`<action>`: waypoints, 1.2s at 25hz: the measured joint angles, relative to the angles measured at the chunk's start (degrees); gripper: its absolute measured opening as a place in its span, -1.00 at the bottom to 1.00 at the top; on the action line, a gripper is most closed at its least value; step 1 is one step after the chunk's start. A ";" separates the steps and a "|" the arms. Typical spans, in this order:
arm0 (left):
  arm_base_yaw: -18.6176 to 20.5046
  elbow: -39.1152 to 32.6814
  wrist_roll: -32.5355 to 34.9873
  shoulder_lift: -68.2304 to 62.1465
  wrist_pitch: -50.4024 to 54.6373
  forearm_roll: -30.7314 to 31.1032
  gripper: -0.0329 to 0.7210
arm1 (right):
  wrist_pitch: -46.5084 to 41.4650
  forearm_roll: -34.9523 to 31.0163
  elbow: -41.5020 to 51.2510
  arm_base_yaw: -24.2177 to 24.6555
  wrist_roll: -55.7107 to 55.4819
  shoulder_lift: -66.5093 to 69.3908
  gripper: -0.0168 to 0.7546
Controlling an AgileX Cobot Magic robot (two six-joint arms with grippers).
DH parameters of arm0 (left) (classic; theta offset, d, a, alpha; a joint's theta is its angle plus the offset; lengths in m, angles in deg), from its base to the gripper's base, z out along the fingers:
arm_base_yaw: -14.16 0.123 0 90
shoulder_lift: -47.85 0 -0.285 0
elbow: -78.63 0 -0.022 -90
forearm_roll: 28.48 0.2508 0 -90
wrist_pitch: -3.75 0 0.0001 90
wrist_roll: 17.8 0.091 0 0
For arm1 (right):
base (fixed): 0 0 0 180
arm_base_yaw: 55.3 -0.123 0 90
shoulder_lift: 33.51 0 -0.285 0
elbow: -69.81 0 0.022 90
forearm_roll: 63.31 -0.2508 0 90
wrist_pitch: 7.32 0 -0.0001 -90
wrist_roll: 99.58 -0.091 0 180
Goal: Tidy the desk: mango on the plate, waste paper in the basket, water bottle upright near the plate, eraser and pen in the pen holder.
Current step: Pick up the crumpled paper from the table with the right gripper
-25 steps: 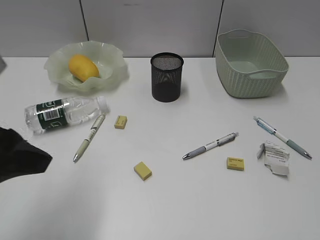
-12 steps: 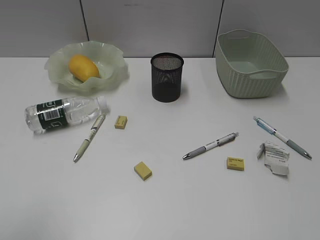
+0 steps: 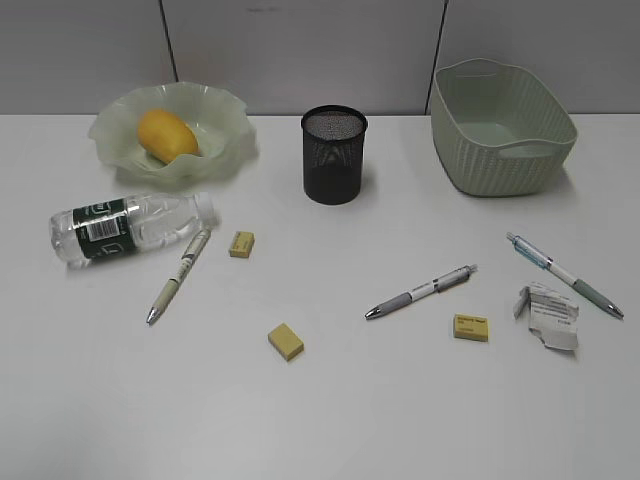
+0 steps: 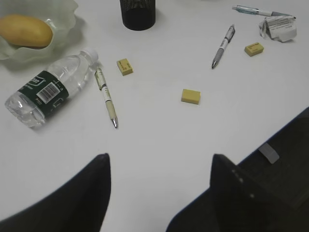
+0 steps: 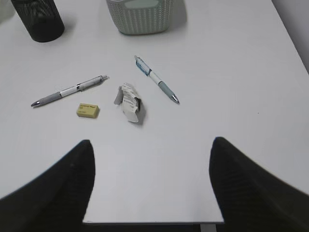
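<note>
Your mango (image 3: 166, 134) already sits on the plate (image 3: 230, 120). Both claws, left gripper (image 4: 159, 193) and right gripper (image 5: 150, 183), hang wide open (empty). Take the waste paper (image 5: 130, 102) with the right one, gripping its crumpled middle, then carry it toward twelve o'clock to the basket (image 5: 140, 19).

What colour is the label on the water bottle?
Dark green with a white barcode panel, on the water bottle; the left wrist view shows it best.
</note>
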 joint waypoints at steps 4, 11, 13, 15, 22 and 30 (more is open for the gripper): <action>0.00 0.00 0.00 0.00 0.00 0.05 0.38 | 5.39 0.07 -0.95 0.00 0.00 10.75 0.55; 0.00 0.00 0.00 0.00 0.00 0.00 0.38 | 8.72 -0.04 -3.83 0.00 0.00 36.86 0.55; 0.00 0.00 0.00 0.00 0.00 0.00 0.38 | 8.86 -0.61 -5.74 0.00 0.00 44.75 0.55; 0.00 0.00 0.00 0.00 0.00 0.00 0.38 | 8.97 -1.99 -8.04 0.00 0.00 50.69 0.55; 0.00 0.00 0.00 0.00 0.00 0.00 0.38 | 9.20 -6.80 -15.96 -0.43 0.37 69.80 0.55; 0.00 0.00 0.00 0.00 0.00 -0.06 0.36 | 17.13 -5.90 -18.42 -5.95 0.44 79.27 0.55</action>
